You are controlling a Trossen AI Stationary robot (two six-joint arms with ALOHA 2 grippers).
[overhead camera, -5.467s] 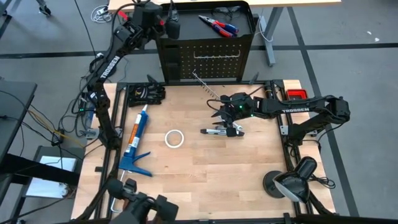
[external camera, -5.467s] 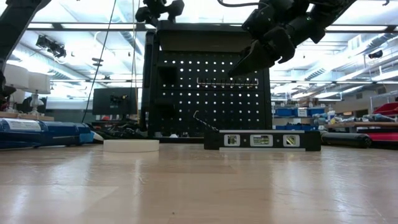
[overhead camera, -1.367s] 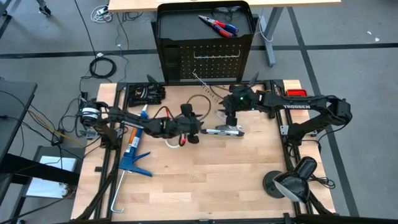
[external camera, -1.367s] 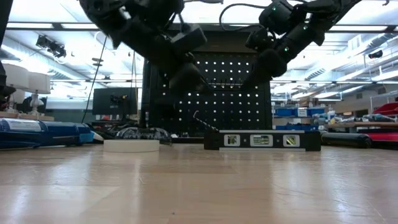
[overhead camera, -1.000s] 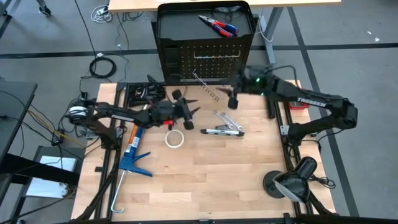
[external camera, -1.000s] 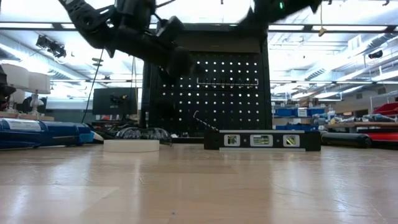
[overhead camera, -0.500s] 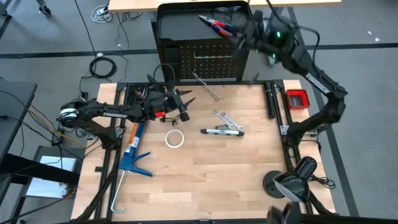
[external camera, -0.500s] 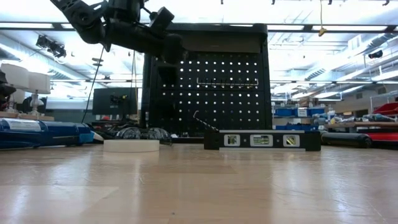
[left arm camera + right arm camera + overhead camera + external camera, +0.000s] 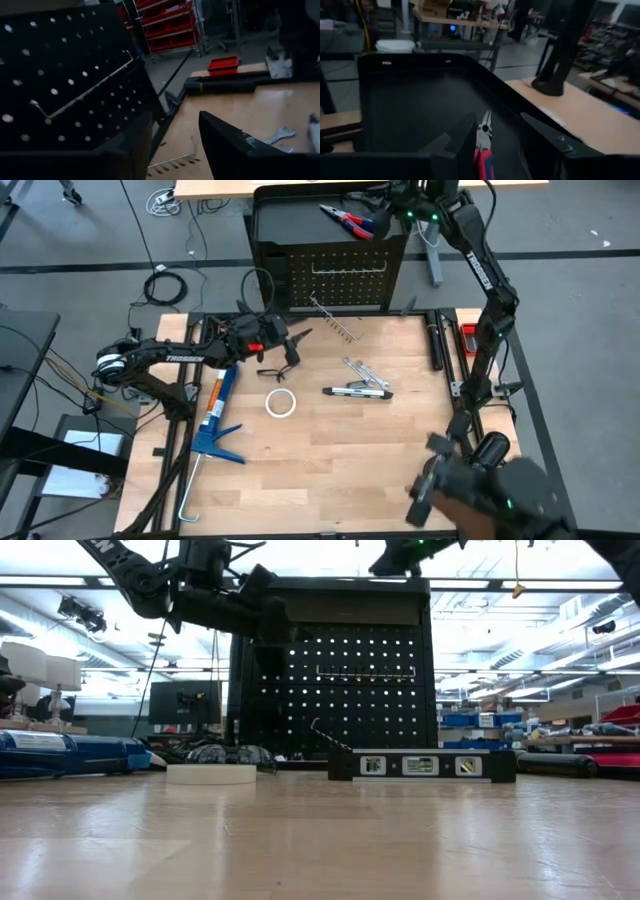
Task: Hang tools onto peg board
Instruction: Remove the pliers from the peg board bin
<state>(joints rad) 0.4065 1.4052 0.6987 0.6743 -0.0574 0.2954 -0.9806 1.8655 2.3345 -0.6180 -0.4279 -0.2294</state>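
- The peg board stands at the table's 12 o'clock edge, its holed face toward the table, its black tray on top.
- Red-and-blue pliers lie in that tray, toward its 4 o'clock corner.
- The right gripper is raised over the tray, at about 3 o'clock from the pliers and near them; its wrist view shows the pliers between its two spread fingers, not gripped. The claw is open and empty.
- The left gripper hangs above the table at about 10 o'clock from centre, just in front of the board's lower left corner. Its wrist view shows a clear gap between the fingers, with nothing in it: open, holding nothing.
- A level lies flat near the table's centre, a little toward 2 o'clock; in the low view it sits in front of the board.
- A silver wrench lies touching or just beside the level at its 12 o'clock side.
- A slim bar lies slanted just in front of the board's foot.
- A white tape ring lies at 9 o'clock from the level.
- Black safety glasses lie just at the 12 o'clock side of the tape ring.
- A blue caulking gun lies along the 9 o'clock edge.
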